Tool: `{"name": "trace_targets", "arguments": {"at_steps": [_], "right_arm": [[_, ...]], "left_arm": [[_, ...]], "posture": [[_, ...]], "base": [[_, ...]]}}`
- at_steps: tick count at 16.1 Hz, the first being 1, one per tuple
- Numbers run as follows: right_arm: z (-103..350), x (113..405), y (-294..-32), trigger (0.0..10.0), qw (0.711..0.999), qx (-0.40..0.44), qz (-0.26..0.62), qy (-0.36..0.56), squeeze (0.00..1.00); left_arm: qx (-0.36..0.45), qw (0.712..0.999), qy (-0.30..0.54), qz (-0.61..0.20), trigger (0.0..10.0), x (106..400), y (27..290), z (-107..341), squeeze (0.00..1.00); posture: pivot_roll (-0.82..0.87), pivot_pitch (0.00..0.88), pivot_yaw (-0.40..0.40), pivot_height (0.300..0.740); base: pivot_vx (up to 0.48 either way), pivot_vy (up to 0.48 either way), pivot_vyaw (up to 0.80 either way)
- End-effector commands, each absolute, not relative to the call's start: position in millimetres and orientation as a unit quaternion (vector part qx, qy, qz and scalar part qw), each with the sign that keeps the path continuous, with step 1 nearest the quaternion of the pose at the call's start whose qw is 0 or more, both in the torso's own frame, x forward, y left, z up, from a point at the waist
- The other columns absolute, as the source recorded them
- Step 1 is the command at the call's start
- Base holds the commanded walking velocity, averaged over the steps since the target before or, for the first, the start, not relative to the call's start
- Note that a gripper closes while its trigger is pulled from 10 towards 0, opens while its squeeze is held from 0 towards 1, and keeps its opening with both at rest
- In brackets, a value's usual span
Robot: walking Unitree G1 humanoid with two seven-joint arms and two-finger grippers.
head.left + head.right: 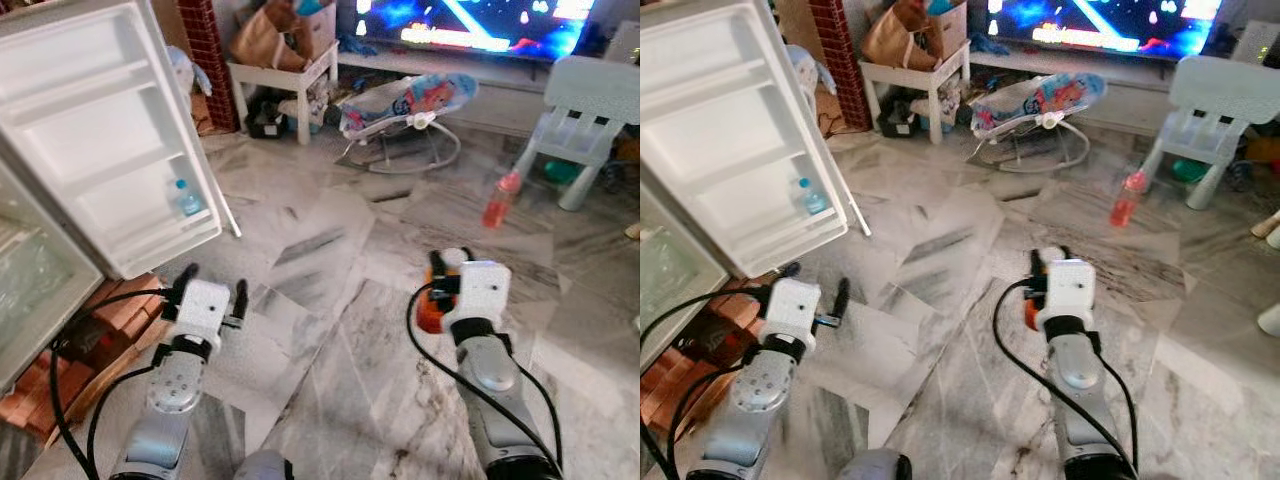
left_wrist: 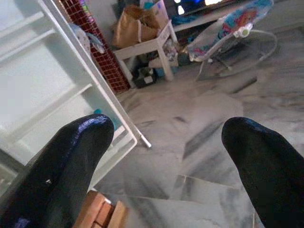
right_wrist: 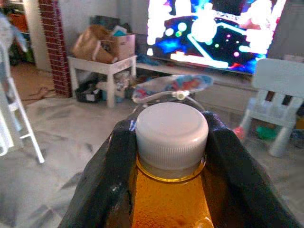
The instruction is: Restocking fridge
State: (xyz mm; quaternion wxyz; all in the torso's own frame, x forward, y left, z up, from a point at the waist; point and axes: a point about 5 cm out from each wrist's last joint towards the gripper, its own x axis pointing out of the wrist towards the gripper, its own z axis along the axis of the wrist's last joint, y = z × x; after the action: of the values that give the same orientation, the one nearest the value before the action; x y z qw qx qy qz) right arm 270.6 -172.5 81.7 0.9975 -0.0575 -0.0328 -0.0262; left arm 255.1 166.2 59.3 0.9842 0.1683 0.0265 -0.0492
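White plastic shelving lines the open fridge door (image 1: 110, 150) at the far left, and a small clear water bottle with a blue cap (image 1: 186, 197) is seen standing in its lowest shelf. Red bricks (image 1: 120, 315) are stacked on the floor just below the door. The left gripper (image 1: 213, 288) is held above the grey marble floor (image 1: 330, 330) near the door's lower corner, its two black fingers (image 2: 66, 161) spread apart with nothing between them. Further right, the right gripper (image 3: 166, 156) is clamped around the neck of an orange-filled bottle with a white screw cap (image 3: 171, 137), which is held upright. Beyond it, a red-tinted bottle (image 1: 500, 200) is seen near a white plastic chair (image 1: 585, 110).
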Motion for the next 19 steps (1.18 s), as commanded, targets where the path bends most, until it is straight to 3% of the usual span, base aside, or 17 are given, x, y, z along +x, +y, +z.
{"name": "trace_targets", "arguments": {"at_steps": [1, 6, 10, 13, 19], "right_arm": [[84.3, 272.9, -169.3, 10.0, 0.995, -0.086, -0.034, -0.038, 0.00], [85.6, 272.4, -168.7, 10.0, 0.996, -0.066, -0.049, -0.019, 0.00], [77.4, 265.3, -170.2, 10.0, 0.998, -0.045, -0.032, -0.011, 0.00], [88.9, 277.8, -167.8, 10.0, 0.998, -0.053, -0.017, -0.030, 0.00], [98.0, 284.1, -161.1, 10.0, 0.997, -0.055, 0.000, -0.052, 0.00]], "left_arm": [[0.170, 0.983, 0.027, -0.058, 10.0, 257.9, 166.4, 57.9, 0.00], [0.142, 0.989, 0.020, -0.048, 10.0, 261.4, 166.5, 64.3, 0.00], [0.120, 0.990, 0.039, -0.059, 10.0, 250.7, 156.5, 51.2, 0.00], [0.120, 0.989, 0.032, -0.085, 10.0, 255.5, 145.5, 55.5, 0.00], [0.123, 0.990, 0.021, -0.064, 10.0, 258.0, 156.7, 62.8, 0.00]], "posture": [[0.10, 0.000, 0.040, 0.740], [0.11, 0.066, -0.026, 0.740], [0.12, 0.060, -0.059, 0.740], [0.13, 0.059, -0.069, 0.740], [0.13, 0.065, -0.065, 0.740]], "base": [[0.000, 0.000, 0.00], [0.000, 0.000, 0.00], [0.000, 0.000, 0.00], [0.000, 0.000, 0.00], [0.000, 0.000, 0.00]]}}
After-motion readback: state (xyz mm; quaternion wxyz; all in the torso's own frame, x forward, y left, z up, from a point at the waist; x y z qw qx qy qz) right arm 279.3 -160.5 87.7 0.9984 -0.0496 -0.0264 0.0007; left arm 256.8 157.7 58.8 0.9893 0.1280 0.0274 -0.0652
